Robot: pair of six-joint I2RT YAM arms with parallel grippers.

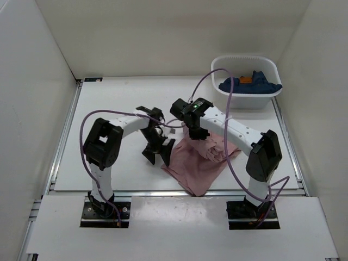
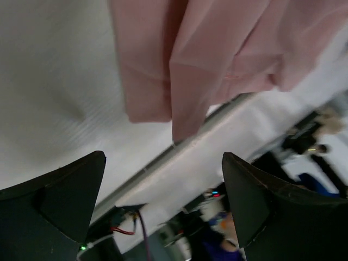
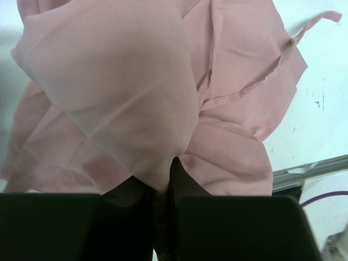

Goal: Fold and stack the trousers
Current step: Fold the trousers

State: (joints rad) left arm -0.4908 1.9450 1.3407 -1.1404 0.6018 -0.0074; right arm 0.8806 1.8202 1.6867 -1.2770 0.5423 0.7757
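Observation:
The dusty-pink trousers lie crumpled on the white table, right of centre and reaching its front edge. My right gripper is shut on a fold of the trousers and holds that part lifted above the table. My left gripper is open and empty, just left of the fabric's left edge. In the left wrist view the trousers hang ahead of the spread fingers without touching them.
A white tub at the back right holds a dark blue garment with an orange tag. The table's front edge runs right below the trousers. White walls enclose the table on three sides.

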